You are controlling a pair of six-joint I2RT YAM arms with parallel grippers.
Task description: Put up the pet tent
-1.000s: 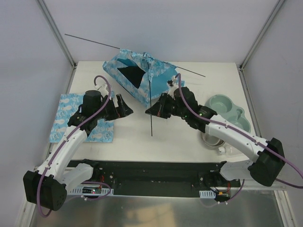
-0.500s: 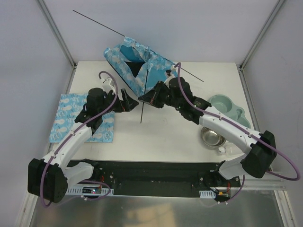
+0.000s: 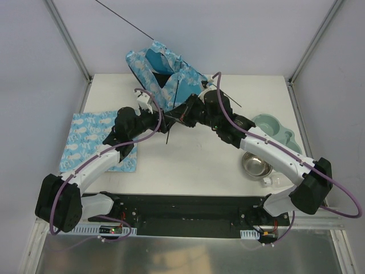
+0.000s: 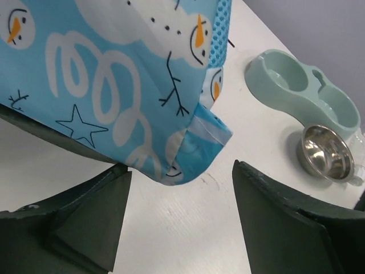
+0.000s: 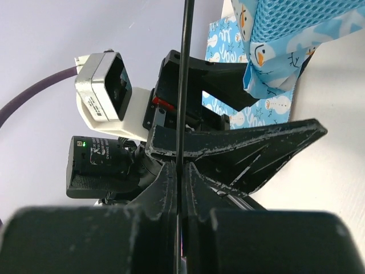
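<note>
The pet tent (image 3: 165, 71), blue cloth with white print, stands tilted at the table's back edge, its dark doorway facing up. One thin black pole (image 3: 122, 18) sticks out up and to the left. My right gripper (image 3: 178, 117) is shut on another pole (image 5: 182, 85) just below the tent's front edge; that pole's free end (image 3: 167, 138) points down at the table. My left gripper (image 3: 161, 123) is open right beside it. In the left wrist view a low corner of the tent (image 4: 182, 162) hangs between the tips of my left gripper (image 4: 179, 166).
A flat blue printed mat (image 3: 91, 140) lies at the left under my left arm. At the right are a mint double bowl holder (image 3: 274, 132) and a steel bowl (image 3: 256, 165). Both show in the left wrist view, holder (image 4: 302, 94) and bowl (image 4: 326, 153).
My left arm has reached right to the tent's front corner and its jaws have narrowed a little. My right gripper carried its pole up and left, and the tent tipped back.
</note>
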